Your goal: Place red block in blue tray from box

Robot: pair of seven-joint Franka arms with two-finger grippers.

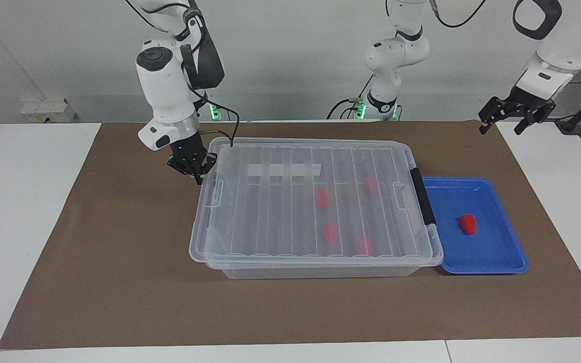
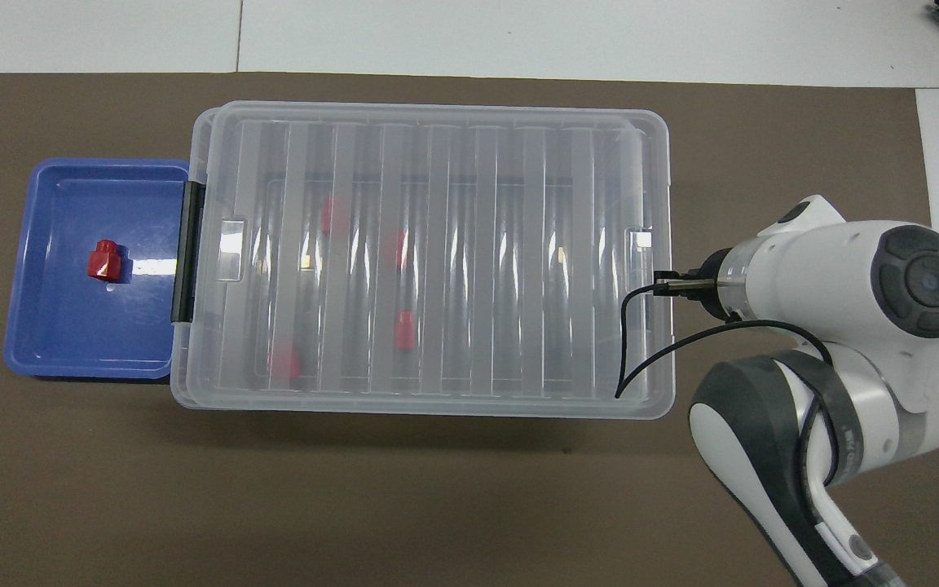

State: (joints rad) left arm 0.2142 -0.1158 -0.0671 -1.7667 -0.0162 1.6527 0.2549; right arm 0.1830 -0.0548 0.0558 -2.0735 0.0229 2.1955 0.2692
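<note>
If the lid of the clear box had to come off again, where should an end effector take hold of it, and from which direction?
Judging by its shape, grip the lid at the small tab on its edge toward the right arm's end of the table, coming down from above. The lid lies flat and closed over the box, so its ribbed top offers nothing to pinch. The right end effector hangs at that edge; the black latch occupies the other end.

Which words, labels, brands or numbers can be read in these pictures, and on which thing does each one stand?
No text can be read in these pictures.
The white strip on the ribbed transparent lid of the large clear plastic box is blank.
The dark band on the right arm carries white print, too small to read.
The shallow bright blue plastic tray and the small red plastic block in it show no marking.
</note>
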